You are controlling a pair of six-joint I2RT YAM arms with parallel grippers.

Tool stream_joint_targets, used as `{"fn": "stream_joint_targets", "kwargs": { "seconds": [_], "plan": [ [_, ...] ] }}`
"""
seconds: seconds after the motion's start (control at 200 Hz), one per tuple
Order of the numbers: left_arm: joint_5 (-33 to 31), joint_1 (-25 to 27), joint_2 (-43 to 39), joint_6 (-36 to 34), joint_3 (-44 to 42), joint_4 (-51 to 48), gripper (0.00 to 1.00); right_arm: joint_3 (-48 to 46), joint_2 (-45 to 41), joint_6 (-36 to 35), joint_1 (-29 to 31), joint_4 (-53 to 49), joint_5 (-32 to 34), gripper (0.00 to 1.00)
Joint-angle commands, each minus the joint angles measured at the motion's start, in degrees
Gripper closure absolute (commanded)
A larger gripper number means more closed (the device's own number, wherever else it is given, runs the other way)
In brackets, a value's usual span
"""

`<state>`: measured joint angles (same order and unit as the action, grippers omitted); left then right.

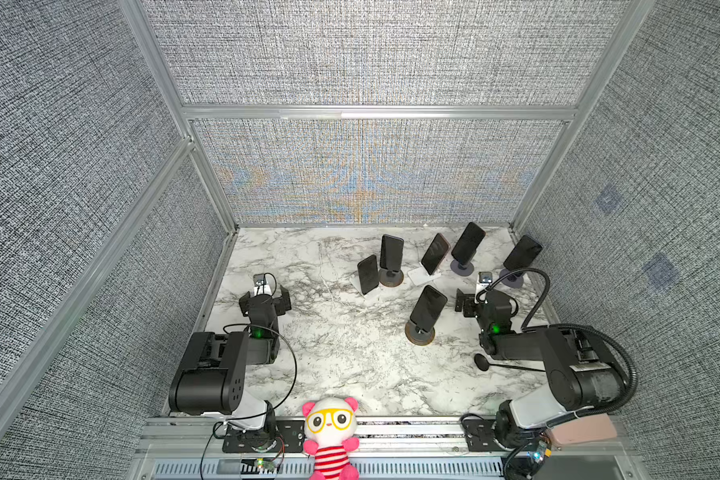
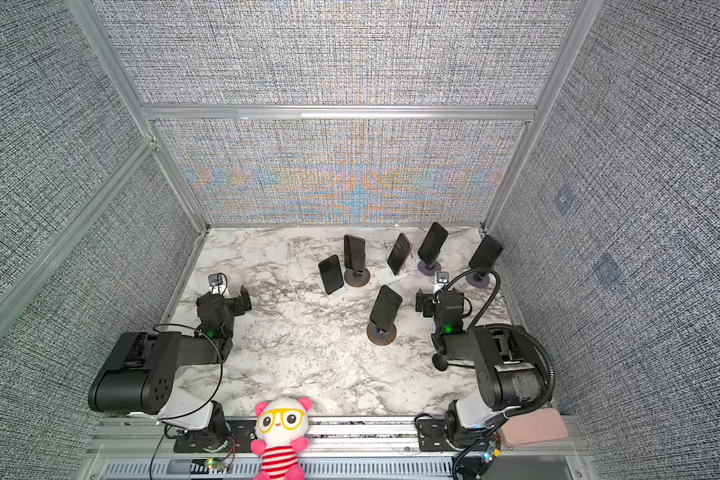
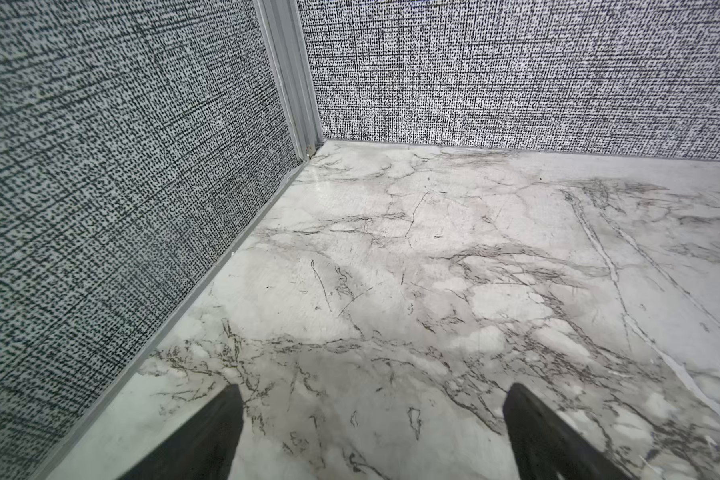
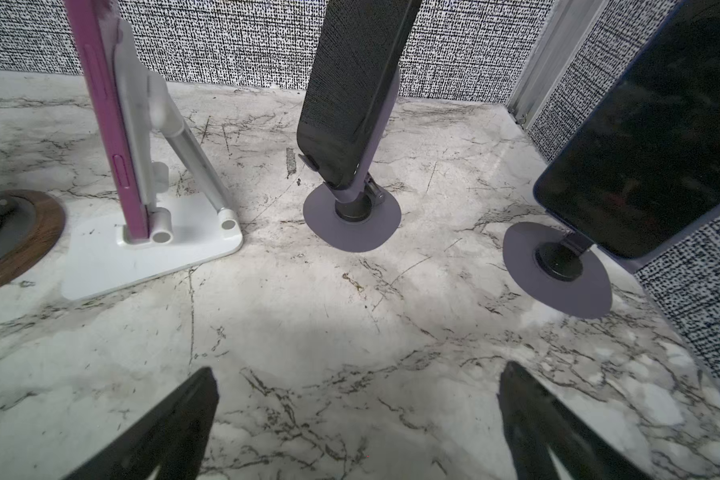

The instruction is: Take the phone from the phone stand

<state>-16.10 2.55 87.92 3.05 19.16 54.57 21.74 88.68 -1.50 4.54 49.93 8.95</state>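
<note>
left end effector (image 3: 373,388) wide open, empty, above bare tabletop (image 3: 391,270) near left wall | right end effector (image 4: 359,368) wide open, empty, above tabletop | phone (image 1: 428,308) propped on wood-rimmed phone stand (image 1: 420,336) near it, toward centre | five other phones (image 1: 391,251) stand propped farther back, right half

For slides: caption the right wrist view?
Open right gripper over marble tabletop, facing pink-cased phone on white stand and two purple-based stands.
</note>
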Motion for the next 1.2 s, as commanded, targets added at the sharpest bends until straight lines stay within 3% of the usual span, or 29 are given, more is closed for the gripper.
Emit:
{"fn": "stream_joint_targets", "kwargs": {
  "seconds": [0.0,1.196],
  "plan": [
    [0.3,0.0,-0.1,-0.1,-0.1,1.9,0.02,0.0,-0.2,0.1,-0.1,1.4,0.0,0.01],
    [0.5,-0.1,-0.1,-0.1,0.3,1.4,0.02,0.4,-0.2,0.6,-0.9,0.4,-1.8,0.01]
  ]
}}
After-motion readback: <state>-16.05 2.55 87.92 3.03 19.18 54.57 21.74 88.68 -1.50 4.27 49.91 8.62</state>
